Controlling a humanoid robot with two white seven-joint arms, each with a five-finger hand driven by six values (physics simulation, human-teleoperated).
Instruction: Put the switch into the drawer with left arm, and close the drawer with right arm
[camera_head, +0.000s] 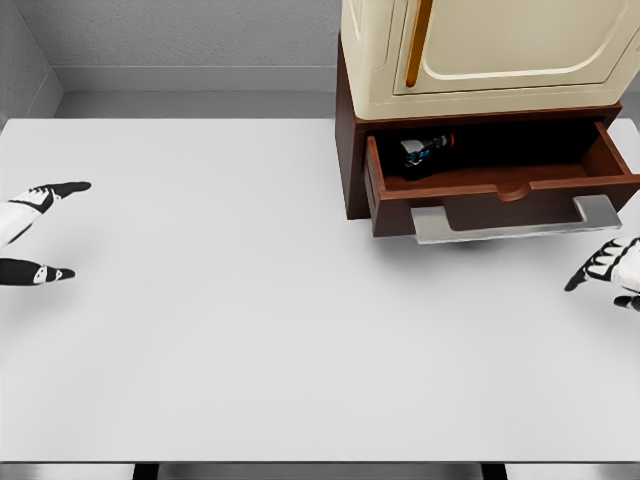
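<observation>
Brown wood drawer (470, 195): pulled open under the cream cabinet (490, 50), front panel toward the robot, metal handle (515, 222) across its lower face.
Switch (425, 150): already lying inside the drawer, left rear part, dark body with a small blue and red detail; too small to read more.
Handling, switch: looks small, rigid and light; no further grasp seems needed.
Handling, drawer: stiff and on slides, probably; best pushed flat on the front panel or handle, near the middle so it does not skew.
Left hand (40, 230): at the left edge, well apart from the drawer, fingers spread, holding nothing.
Right hand (605, 268): just below the handle's right end, not touching, fingers loose and empty.
Room: white table (250, 330) bare ahead of the drawer; straight push path looks free.
</observation>
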